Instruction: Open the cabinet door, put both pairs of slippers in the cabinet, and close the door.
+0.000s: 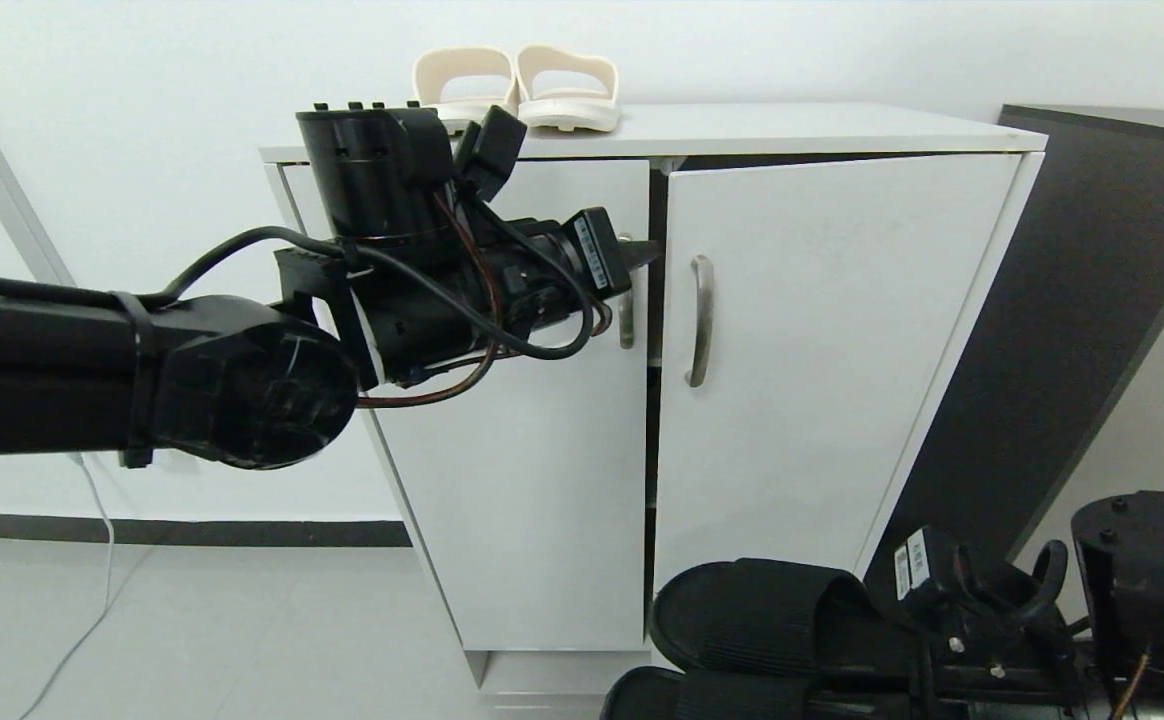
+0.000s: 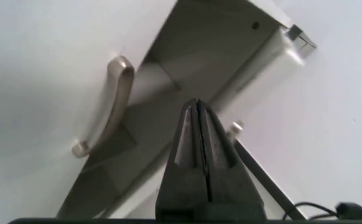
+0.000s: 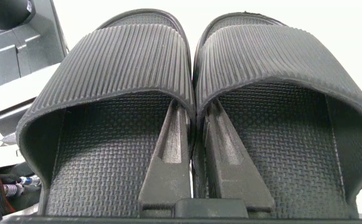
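Note:
The white cabinet [image 1: 802, 130] has two doors with metal handles. Its right door [image 1: 822, 380] stands slightly ajar, with a dark gap beside it. My left gripper [image 1: 645, 256] is shut, its tip at that gap next to the left door's handle [image 1: 626, 325]. In the left wrist view the shut gripper [image 2: 198, 112] points into the gap beside a handle [image 2: 109, 102]. Cream slippers [image 1: 517, 88] rest on the cabinet top. Low at the front right, my right gripper [image 3: 193, 118] is shut on the black slippers [image 3: 112, 68], one finger inside each, pinching their adjoining walls. The black slippers [image 1: 752, 610] are held in front of the cabinet's foot.
A dark grey panel [image 1: 1092, 350] stands right of the cabinet. A white wall with a black baseboard stripe [image 1: 192, 530] runs behind. A thin cable [image 1: 92, 600] trails over the grey floor at the left.

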Robot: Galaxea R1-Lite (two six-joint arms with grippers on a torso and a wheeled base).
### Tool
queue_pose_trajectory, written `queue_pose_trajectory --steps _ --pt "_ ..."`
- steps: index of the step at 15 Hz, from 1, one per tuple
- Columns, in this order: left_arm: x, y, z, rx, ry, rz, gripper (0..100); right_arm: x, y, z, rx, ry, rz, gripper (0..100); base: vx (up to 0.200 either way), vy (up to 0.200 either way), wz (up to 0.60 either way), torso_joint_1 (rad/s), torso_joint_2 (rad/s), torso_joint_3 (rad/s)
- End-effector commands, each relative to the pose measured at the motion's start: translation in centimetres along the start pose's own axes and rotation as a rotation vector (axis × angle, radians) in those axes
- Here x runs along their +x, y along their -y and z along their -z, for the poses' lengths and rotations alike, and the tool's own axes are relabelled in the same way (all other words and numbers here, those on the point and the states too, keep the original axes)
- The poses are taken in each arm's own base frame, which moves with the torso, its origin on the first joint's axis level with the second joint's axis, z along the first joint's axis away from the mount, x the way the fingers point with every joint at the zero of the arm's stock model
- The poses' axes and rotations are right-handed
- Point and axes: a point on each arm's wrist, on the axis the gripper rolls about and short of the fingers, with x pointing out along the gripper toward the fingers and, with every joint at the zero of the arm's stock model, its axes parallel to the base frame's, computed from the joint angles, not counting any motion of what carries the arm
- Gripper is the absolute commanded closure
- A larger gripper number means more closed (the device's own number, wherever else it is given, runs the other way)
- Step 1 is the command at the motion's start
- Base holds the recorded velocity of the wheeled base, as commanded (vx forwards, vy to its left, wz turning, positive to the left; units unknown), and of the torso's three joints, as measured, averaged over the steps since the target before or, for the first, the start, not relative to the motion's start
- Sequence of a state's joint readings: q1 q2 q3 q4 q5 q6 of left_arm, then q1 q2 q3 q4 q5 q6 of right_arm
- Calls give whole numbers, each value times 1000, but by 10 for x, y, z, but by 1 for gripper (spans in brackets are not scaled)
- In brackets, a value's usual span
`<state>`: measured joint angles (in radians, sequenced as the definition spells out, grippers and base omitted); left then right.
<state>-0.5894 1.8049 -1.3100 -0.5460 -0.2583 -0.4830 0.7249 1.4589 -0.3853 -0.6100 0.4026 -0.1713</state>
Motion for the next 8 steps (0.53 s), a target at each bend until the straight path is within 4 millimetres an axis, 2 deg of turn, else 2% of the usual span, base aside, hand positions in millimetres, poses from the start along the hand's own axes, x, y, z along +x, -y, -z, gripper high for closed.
queue_pose_trajectory --steps 1,8 --pt "8 -8 4 -4 -9 -13 100 -1 -1 3 -15 -5 -2 100 0 0 0 0 0 0" --pt "19 -12 5 -3 -6 -11 100 1 -6 8 -33 -27 -23 100 0 0 0 0 0 0"
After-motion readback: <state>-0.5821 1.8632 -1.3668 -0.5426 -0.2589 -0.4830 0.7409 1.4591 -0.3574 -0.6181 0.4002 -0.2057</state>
